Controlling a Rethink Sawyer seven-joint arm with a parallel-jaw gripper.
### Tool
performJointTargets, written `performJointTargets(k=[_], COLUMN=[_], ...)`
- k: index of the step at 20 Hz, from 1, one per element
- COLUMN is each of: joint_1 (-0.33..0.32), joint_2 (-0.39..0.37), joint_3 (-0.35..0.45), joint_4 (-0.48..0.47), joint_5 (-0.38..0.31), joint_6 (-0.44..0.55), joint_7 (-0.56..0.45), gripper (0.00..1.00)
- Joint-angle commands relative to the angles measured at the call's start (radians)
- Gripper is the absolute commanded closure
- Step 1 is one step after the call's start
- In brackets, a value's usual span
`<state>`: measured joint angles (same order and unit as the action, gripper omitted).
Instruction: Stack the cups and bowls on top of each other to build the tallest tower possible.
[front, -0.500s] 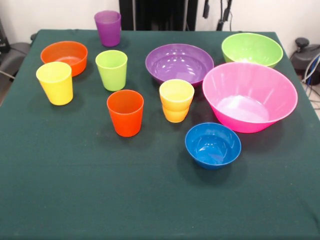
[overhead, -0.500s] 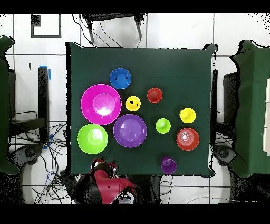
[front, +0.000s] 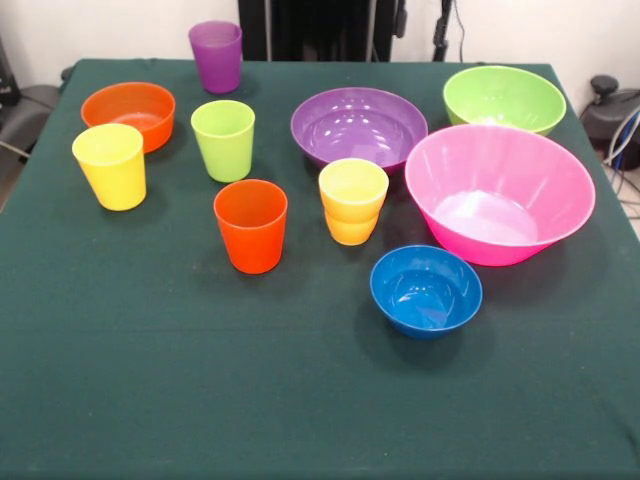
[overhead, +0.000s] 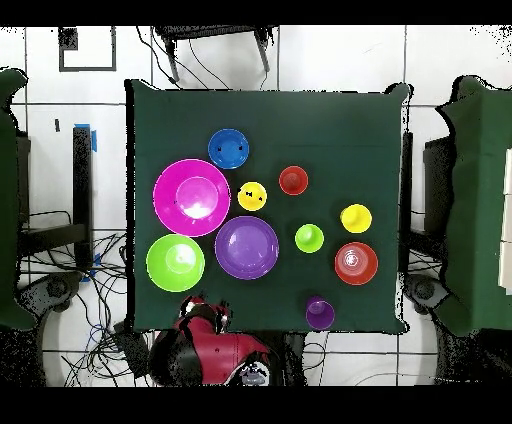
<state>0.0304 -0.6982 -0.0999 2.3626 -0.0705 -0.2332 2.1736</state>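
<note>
All cups and bowls stand apart and upright on the green cloth. The cups are purple (front: 217, 55), lime green (front: 223, 138), yellow (front: 110, 165), orange (front: 250, 225) and yellow-orange (front: 352, 200). The bowls are very large pink (front: 498, 190), purple (front: 358, 125), lime green (front: 504, 97), small orange (front: 128, 110) and small blue (front: 426, 290). My gripper (overhead: 205, 312) is drawn back at the table's robot-side edge, between the lime green bowl (overhead: 175, 262) and the purple bowl (overhead: 247, 247). In the front view only dark tips show at the top edge.
The green-clothed table (front: 300, 400) has a wide bare area at its side away from the robot. The red arm (overhead: 225, 350) sits over the pedestal. Cables and dark furniture lie round the table on the floor.
The arm has shifted a little at the table's robot-side edge; the dark tips in the front view moved slightly left. Cups and bowls have not moved.
</note>
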Motion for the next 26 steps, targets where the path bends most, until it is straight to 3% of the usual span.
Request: performJointTargets(k=[1, 13, 21, 26], joint_1=[0.019, 0.071, 0.067, 0.082], joint_2=[0.097, 0.091, 0.178, 0.177], joint_3=[0.126, 0.144, 0.169, 0.159], joint_4=[-0.063, -0.072, -0.1, -0.098], joint_5=[0.009, 0.078, 0.082, 0.119], joint_6=[-0.058, -0.073, -0.164, -0.202], joint_7=[0.174, 0.224, 0.25, 0.262], gripper=[0.0, 0.0, 0.0, 0.0])
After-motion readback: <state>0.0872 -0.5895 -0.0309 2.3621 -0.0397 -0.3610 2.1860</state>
